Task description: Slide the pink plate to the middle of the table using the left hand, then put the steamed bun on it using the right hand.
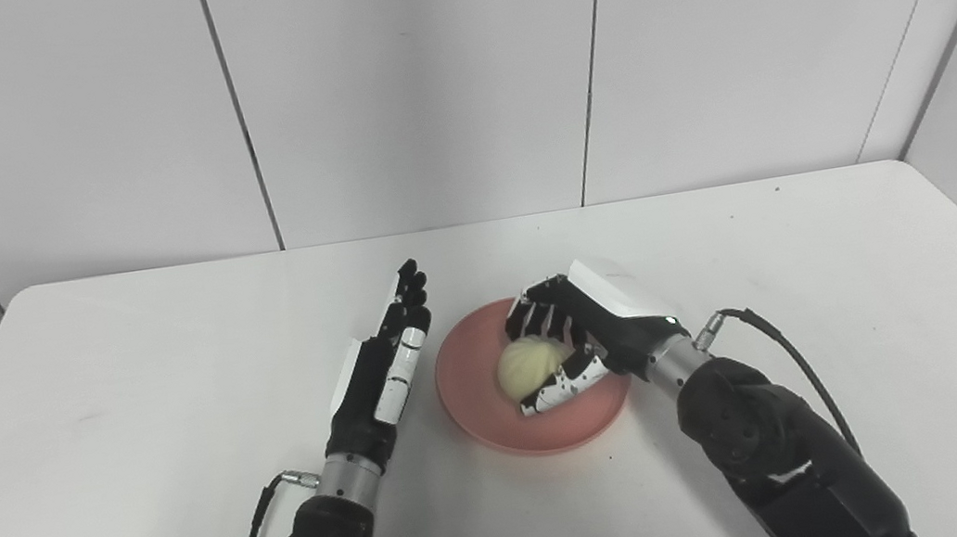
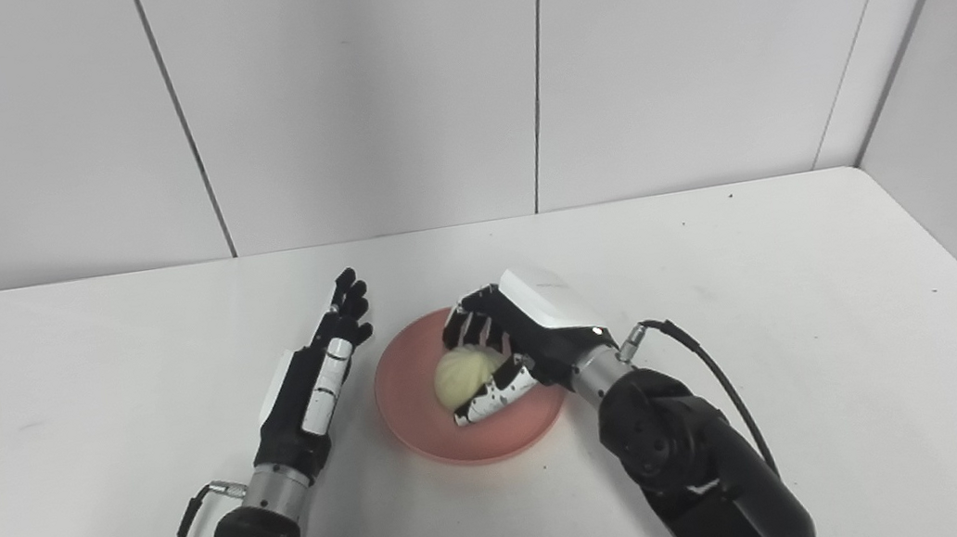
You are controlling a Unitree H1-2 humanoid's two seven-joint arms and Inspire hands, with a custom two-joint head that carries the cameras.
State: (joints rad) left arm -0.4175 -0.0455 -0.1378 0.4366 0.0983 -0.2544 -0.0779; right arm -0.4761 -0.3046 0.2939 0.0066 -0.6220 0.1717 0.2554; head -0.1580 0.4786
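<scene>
Over the pink plate (image 1: pixel 533 392), the right robot hand (image 1: pixel 577 339) curls around the steamed bun (image 1: pixel 530 366), fingers on the bun's far side and thumb on its near side, so the bun sits inside the grasp, at the plate's centre. Whether the bun already rests on the plate or hangs just above it is hard to tell from this angle; it looks about touching. The coming move is probably a plain release, with the fingers spreading and the robot hand lifting up and back toward its own side of the plate. The bun is pale cream, round and softly pleated, likely to dent under a hard squeeze. Left of the plate, the left robot hand (image 1: pixel 388 361) lies flat-fingered and empty, just beside the rim. The plate sits near the middle of the white bench (image 1: pixel 128 374).
</scene>
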